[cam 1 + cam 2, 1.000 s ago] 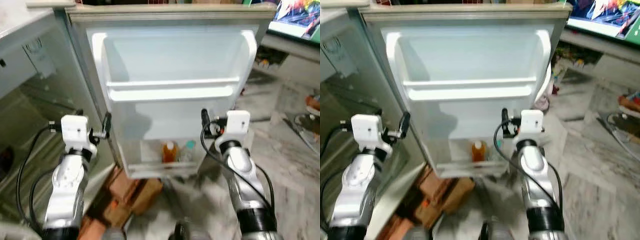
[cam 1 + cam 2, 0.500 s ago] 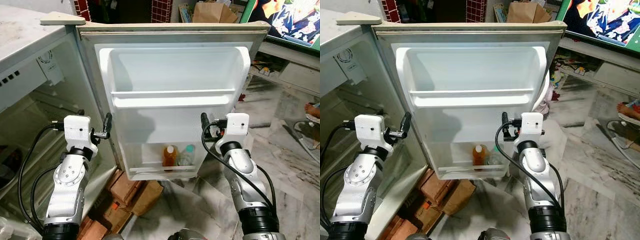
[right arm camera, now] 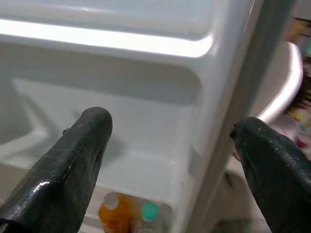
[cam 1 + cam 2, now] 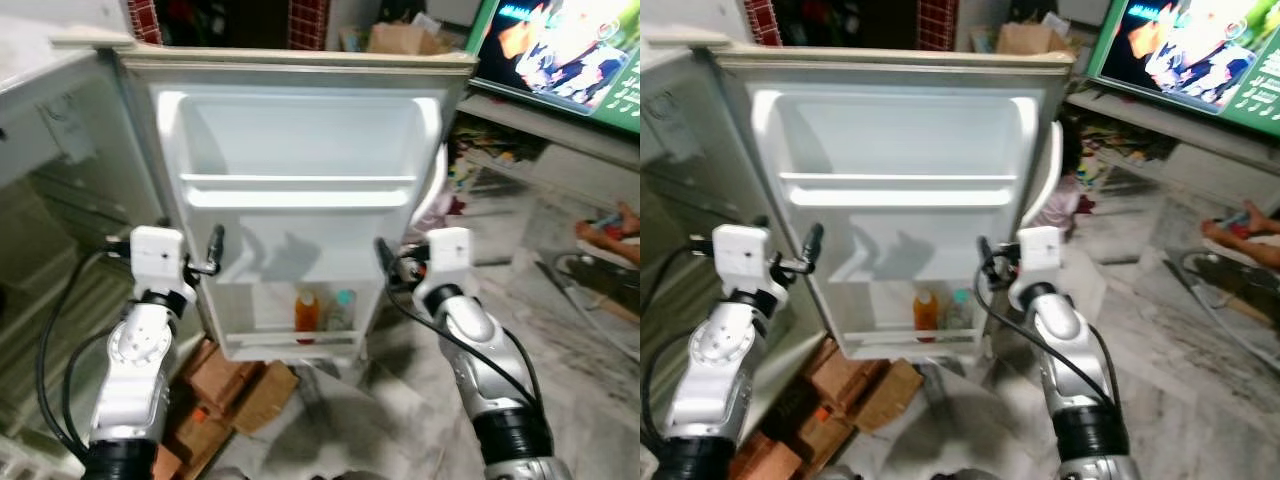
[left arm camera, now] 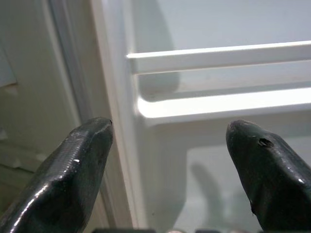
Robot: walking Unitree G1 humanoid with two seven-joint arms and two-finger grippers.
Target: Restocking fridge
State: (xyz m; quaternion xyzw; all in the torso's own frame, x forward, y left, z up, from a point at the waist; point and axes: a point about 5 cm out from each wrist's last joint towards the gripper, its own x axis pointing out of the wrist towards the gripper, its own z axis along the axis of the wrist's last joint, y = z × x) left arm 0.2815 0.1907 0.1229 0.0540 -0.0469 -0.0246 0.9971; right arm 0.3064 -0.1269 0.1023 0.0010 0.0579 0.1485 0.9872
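1. Fridge door (image 4: 300,160) swung open; orange bottle (image 4: 307,309) and green-capped bottle (image 4: 342,310) upright, side by side, in its bottom rack.
2. Left claw (image 5: 167,160) spread, straddling door's hinge-side edge.
3. Right claw (image 3: 170,160) spread, near handle-side edge.

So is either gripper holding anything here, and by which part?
Nothing is held. The left gripper and right gripper both have open jaws with nothing between them, raised before the open fridge door.

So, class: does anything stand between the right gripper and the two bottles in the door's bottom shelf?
Nothing visible. The right gripper, open, faces the door; the orange bottle and clear bottle stand below it, behind only the low shelf rail.
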